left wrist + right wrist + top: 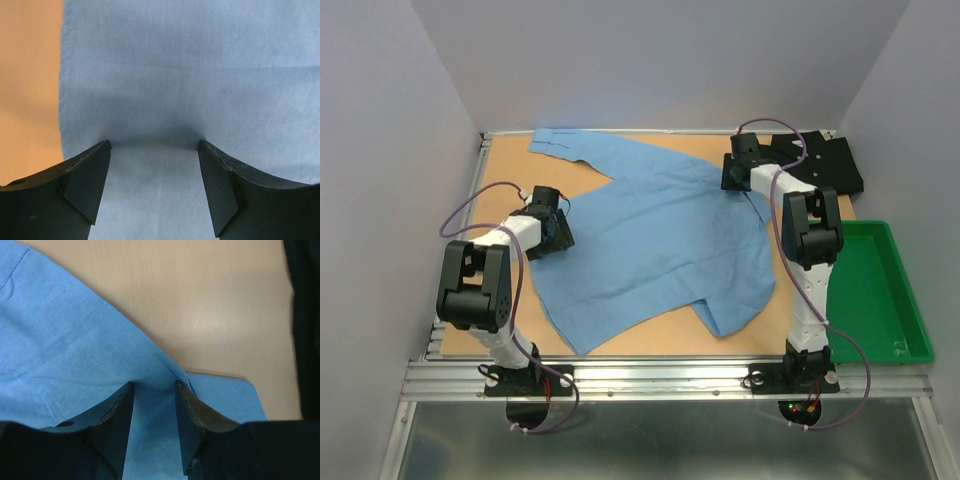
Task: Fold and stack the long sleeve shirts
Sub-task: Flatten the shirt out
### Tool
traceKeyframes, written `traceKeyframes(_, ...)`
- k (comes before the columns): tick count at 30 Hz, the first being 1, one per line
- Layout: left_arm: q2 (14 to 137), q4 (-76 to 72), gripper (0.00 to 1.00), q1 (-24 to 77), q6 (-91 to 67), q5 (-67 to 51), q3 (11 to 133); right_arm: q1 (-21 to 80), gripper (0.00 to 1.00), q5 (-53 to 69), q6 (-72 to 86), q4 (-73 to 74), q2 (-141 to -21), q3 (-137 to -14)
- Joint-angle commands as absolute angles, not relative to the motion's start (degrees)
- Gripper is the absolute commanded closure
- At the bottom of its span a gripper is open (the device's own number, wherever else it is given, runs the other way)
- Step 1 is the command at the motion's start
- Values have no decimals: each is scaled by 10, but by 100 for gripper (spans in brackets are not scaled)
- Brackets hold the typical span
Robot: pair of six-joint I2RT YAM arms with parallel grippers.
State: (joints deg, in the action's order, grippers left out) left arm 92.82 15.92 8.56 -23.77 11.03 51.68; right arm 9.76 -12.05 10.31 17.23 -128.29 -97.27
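Left jaws spread on light blue shirt near its edge; right jaws open around its far fold.

The table is being lit brightly and evenly from above. Soft shadow is being cast on the light blue shirt in the left wrist view.

1. Shirts: two. One light blue shirt, one black shirt.
2. Trays: one green tray.
3. Tables: one table.
4. Robot arms: two. One left arm, one right arm.
5. Grippers: two. One left gripper, one right gripper, each with two fingers.
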Motion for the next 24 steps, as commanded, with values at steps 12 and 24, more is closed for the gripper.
traceKeyframes(12,1135,199,17,16,-222,114,824,94,32,-61,179,207,-1023,-811)
traceKeyframes(24,829,164,13,207,-182,92,599,96,34,66,272,242,-725,-484)
